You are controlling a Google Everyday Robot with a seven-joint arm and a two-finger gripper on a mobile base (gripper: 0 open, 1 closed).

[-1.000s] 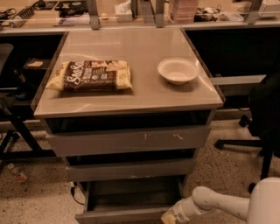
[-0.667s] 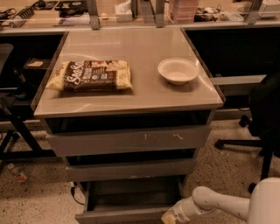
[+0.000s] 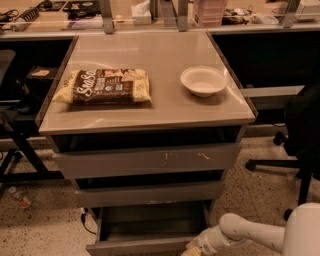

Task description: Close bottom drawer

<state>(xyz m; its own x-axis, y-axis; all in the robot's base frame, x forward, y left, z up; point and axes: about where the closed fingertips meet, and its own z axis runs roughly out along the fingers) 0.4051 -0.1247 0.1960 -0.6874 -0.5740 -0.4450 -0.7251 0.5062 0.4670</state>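
The bottom drawer point(image 3: 145, 225) of the grey cabinet is pulled out, showing its shallow flat tray; its narrow front strip point(image 3: 135, 246) runs along the lower edge of the view. My gripper point(image 3: 192, 250) is at the end of the white arm point(image 3: 245, 235), low at the drawer's front right corner, partly cut off by the frame edge. The middle drawer front point(image 3: 147, 193) and the scratched top drawer front point(image 3: 145, 160) sit above it.
On the cabinet top point(image 3: 165, 107) lie a brown snack bag point(image 3: 102, 86) and a white bowl point(image 3: 203, 80). A dark office chair point(image 3: 300, 135) stands at the right, black table legs point(image 3: 20, 150) at the left. A cluttered bench point(image 3: 150, 12) runs behind.
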